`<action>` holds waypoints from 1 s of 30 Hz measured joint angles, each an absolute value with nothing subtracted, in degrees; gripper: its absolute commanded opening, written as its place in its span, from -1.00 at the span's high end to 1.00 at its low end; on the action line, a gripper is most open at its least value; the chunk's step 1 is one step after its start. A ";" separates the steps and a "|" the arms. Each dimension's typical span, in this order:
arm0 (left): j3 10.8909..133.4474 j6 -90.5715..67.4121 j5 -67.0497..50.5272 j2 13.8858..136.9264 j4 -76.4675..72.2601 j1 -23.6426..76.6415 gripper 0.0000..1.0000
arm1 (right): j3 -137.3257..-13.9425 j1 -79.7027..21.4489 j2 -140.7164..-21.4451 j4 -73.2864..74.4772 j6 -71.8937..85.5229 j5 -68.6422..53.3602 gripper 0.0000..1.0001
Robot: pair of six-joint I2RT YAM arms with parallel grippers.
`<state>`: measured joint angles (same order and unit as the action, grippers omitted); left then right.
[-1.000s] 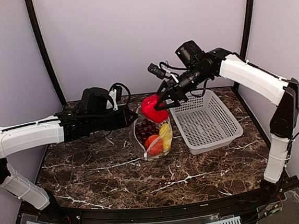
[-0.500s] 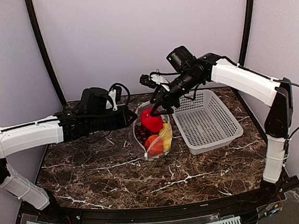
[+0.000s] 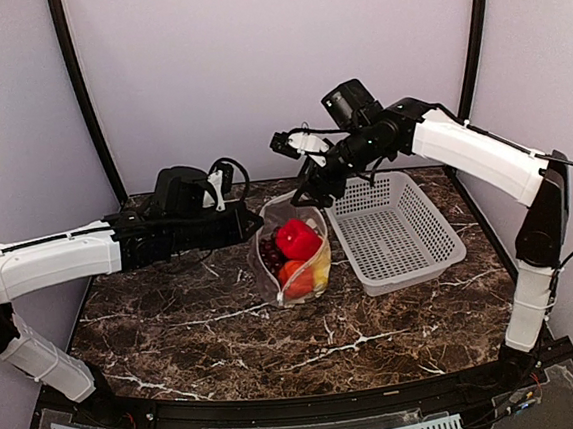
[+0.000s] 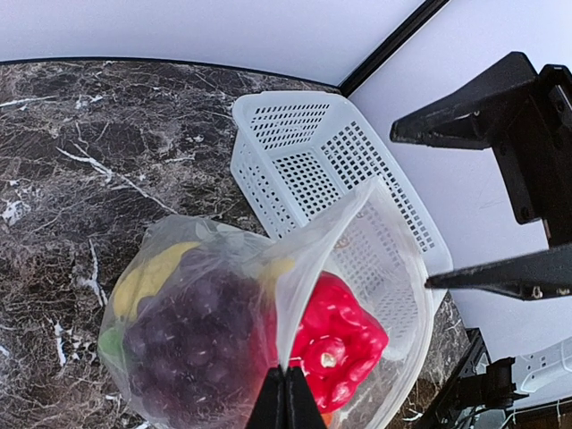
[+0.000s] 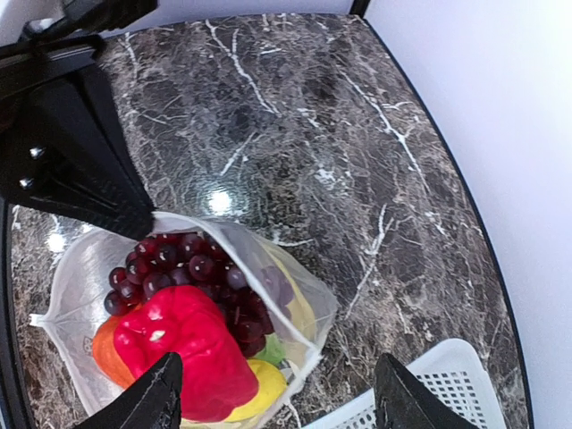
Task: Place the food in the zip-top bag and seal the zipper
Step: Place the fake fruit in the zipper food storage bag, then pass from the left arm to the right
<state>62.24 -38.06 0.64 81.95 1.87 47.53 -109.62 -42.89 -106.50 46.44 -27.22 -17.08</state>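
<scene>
The clear zip-top bag (image 3: pixel 293 264) stands open at the table's middle, holding the red pepper (image 3: pixel 298 239), dark purple grapes (image 3: pixel 271 252), an orange-red round one (image 3: pixel 293 274) and a yellow oblong (image 3: pixel 320 262). My left gripper (image 3: pixel 257 220) is shut on the bag's mouth edge and holds it up; in the left wrist view (image 4: pixel 286 393) the film rises from the closed fingertips, pepper (image 4: pixel 338 341) and grapes (image 4: pixel 192 344) behind it. My right gripper (image 3: pixel 316 184) is open and empty just above the bag's far rim. From the right wrist, pepper (image 5: pixel 183 349) and grapes (image 5: pixel 192 268) lie in the bag (image 5: pixel 295 295).
The white mesh basket (image 3: pixel 393 230) stands right of the bag, nothing visible in it; it also shows in the left wrist view (image 4: pixel 313 170) and its corner in the right wrist view (image 5: pixel 438 393). Dark marble tabletop (image 3: pixel 196 323) lies around them.
My right gripper carried the red pepper left over the bag, let it go into the bag and opened. The left gripper has kept its hold.
</scene>
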 measured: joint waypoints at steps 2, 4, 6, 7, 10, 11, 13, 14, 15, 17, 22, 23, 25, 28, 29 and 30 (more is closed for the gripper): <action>62.54 -37.87 0.64 81.97 1.89 47.53 0.99 | -109.47 -42.61 -106.19 45.89 -26.22 -15.07 -0.32; 62.89 -37.67 0.64 82.00 1.87 47.53 0.98 | -109.47 -42.37 -106.19 45.74 -25.15 -13.32 -0.26; 63.16 -37.47 0.64 82.04 1.87 47.53 0.99 | -109.47 -42.19 -106.21 46.22 -24.21 -12.56 -0.14; 63.42 -37.34 0.64 82.11 1.91 47.53 0.99 | -109.47 -42.15 -106.21 46.54 -23.55 -12.36 -0.05; 64.05 -36.84 0.25 82.26 1.93 47.53 0.98 | -109.49 -42.09 -106.61 47.55 -21.34 -11.94 0.15; 64.31 -36.69 -0.01 82.30 2.00 47.53 0.98 | -109.51 -42.09 -106.85 47.81 -20.97 -11.73 0.16; 65.43 -36.34 -0.54 82.67 2.46 47.53 0.98 | -109.71 -42.09 -107.79 48.90 -19.29 -10.74 0.10; 66.04 -36.12 -0.64 82.87 2.59 47.53 0.98 | -109.78 -42.06 -108.25 49.56 -18.63 -10.28 0.06; 66.61 -35.97 -0.80 83.00 2.76 47.53 0.98 | -109.78 -41.95 -108.68 50.26 -17.98 -9.76 0.03; 67.29 -35.59 -0.95 83.15 2.96 47.53 0.98 | -109.75 -41.91 -109.10 51.53 -17.10 -8.93 -0.03; 67.55 -35.16 -1.06 83.90 3.09 47.53 0.99 | -107.92 -41.82 -108.60 53.04 -15.84 -8.71 0.01; 67.55 -35.16 -1.10 84.18 3.09 47.53 0.99 | -107.07 -41.80 -108.38 53.28 -15.70 -8.69 0.06; 67.55 -35.16 -1.28 84.77 3.07 47.53 0.99 | -105.71 -41.71 -108.12 54.17 -15.42 -8.67 0.21; 67.55 -35.18 -1.48 85.38 3.03 47.53 0.98 | -104.90 -41.36 -108.05 55.37 -14.63 -8.67 0.72; 67.55 -35.18 -1.50 85.52 3.03 47.53 0.98 | -104.73 -41.19 -107.96 55.75 -14.28 -8.75 0.87; 67.55 -35.18 -1.50 85.58 3.03 47.53 0.98 | -104.64 -40.99 -107.74 56.16 -14.11 -8.95 0.98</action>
